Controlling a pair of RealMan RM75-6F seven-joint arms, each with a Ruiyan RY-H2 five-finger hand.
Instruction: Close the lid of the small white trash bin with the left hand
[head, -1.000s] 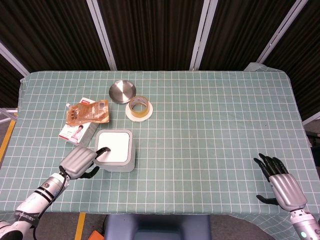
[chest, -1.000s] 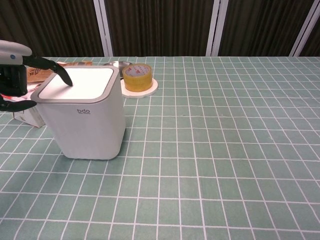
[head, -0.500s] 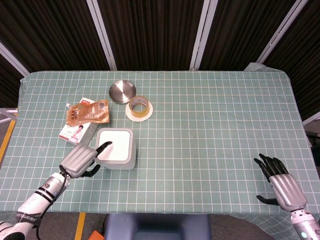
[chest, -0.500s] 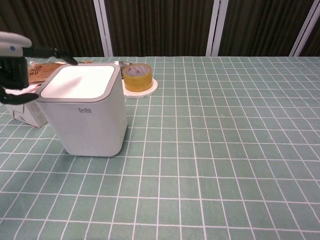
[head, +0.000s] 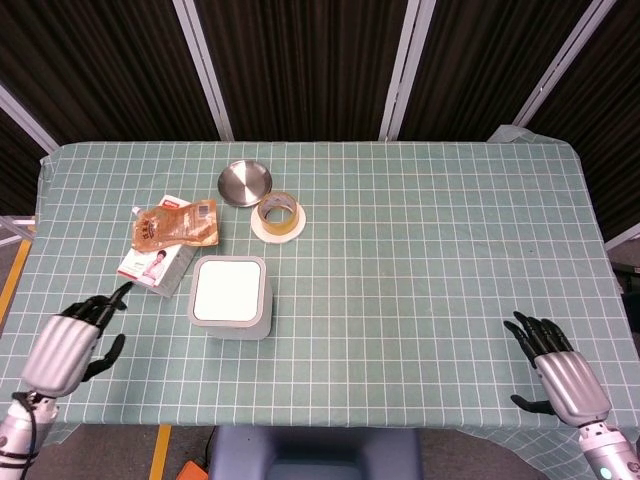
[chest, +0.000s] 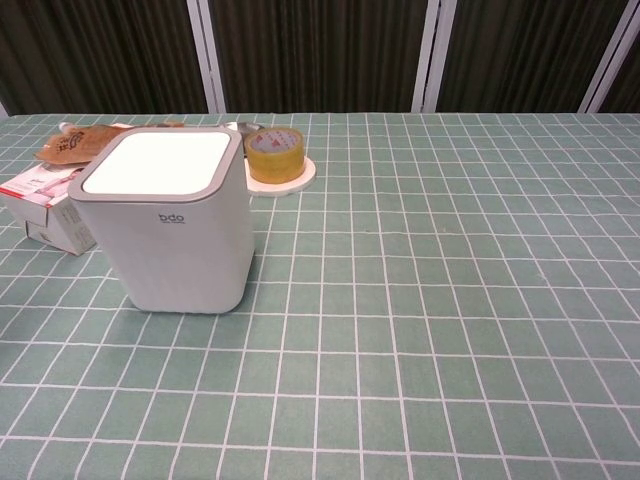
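Trash bin (head: 230, 297): small, white, upright on the table, left of centre; flat lid (chest: 160, 161) down and level inside its grey rim, "bdo" printed on the front wall in the chest view.
Left hand (head: 68, 343): seen only from the head camera, at the near left corner of the table; palm down, fingers spread and pointing away toward the far side, holding nothing.
Right hand (head: 560, 369): at the near right corner, also only in the head view; fingers apart, thumb out to the side, holding nothing.
Bin versus left hand: well apart, no contact; bin to the right of the hand and slightly farther from the near edge.
Bin versus right hand: far across the table, with bare cloth between.
Carton (head: 155, 266): white and red, lying flat just beside the bin's far left corner, between bin and left hand's fingertips.
Pouch (head: 176, 224): brown, crinkled, resting partly on the carton's far end.
Tape roll (head: 278, 213): yellowish, lying on a white disc (head: 277, 229), beyond the bin.
Steel dish (head: 245, 183): round, farthest of the group, near the tape roll.
Table (head: 420, 260): covered by a green cloth with a white grid.
Room: dark ribbed panels with pale vertical strips behind the far edge.
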